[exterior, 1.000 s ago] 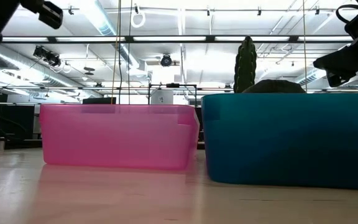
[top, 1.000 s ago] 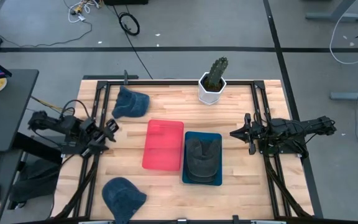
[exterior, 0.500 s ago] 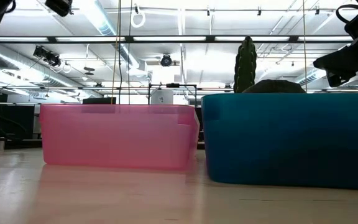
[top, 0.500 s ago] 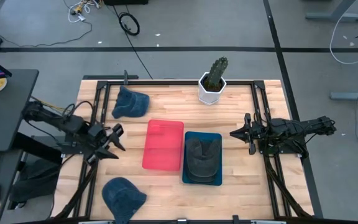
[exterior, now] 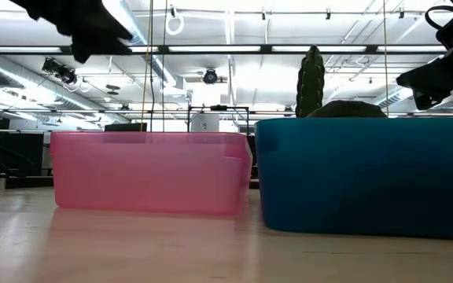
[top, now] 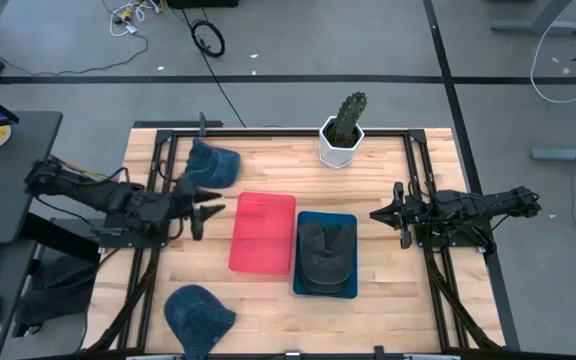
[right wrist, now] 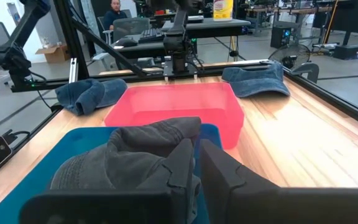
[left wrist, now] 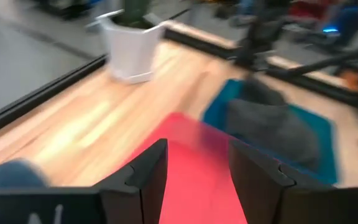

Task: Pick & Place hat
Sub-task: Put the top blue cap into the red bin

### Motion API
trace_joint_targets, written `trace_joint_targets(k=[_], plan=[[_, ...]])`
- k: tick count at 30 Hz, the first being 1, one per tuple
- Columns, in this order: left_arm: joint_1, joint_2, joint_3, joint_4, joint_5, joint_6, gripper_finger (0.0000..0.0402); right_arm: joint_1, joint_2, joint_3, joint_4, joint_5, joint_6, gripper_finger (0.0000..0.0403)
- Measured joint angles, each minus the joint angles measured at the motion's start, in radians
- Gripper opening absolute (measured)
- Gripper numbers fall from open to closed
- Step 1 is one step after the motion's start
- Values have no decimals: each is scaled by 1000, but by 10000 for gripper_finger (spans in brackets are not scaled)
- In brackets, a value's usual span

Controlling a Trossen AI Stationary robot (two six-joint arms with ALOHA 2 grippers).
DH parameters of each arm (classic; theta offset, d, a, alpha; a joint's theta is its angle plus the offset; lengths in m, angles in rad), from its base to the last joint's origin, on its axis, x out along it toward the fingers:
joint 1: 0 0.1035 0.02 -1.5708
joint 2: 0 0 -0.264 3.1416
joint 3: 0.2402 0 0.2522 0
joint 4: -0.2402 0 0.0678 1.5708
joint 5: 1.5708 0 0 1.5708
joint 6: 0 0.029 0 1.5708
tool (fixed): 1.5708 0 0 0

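A: Left gripper point(top: 206, 207)?

B: Fingers spread apart, nothing between them. It hangs above the table just left of the pink bin point(top: 263, 232), near that bin's far left corner. Its wrist view looks straight over the pink bin's floor.

A: Hats?

B: Three. A gray hat point(top: 327, 252) sits inside the blue bin point(top: 349, 221). One denim hat point(top: 211, 165) lies by the far left rail, just beyond the left gripper. A second denim hat point(top: 197, 314) lies at the near left edge of the table point(top: 388, 310), partly over it.

A: Right gripper point(top: 380, 213)?

B: Fingers slightly apart, holding nothing. It's parked at the right rail, just right of the blue bin and apart from it.

A: Bins touching?

B: Side by side at table centre, pink left, blue right, long sides meeting or nearly so; the low view shows only a thin gap. Pink bin holds nothing.

A: Open room?

B: Bare wood between the pink bin and the left rail, also near the front edge right of the near hat. A potted cactus point(top: 344, 128) stands at the far edge, beyond the blue bin, well apart from both grippers.
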Motion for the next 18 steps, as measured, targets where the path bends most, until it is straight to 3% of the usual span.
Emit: trace_joint_targets(k=[10,18], plan=[[332,85,2,-126,-4,-57,172,0,0,0,0,0,0,36],[608,210,2,-193,72,-74,172,0,0,0,0,0,0,36]])
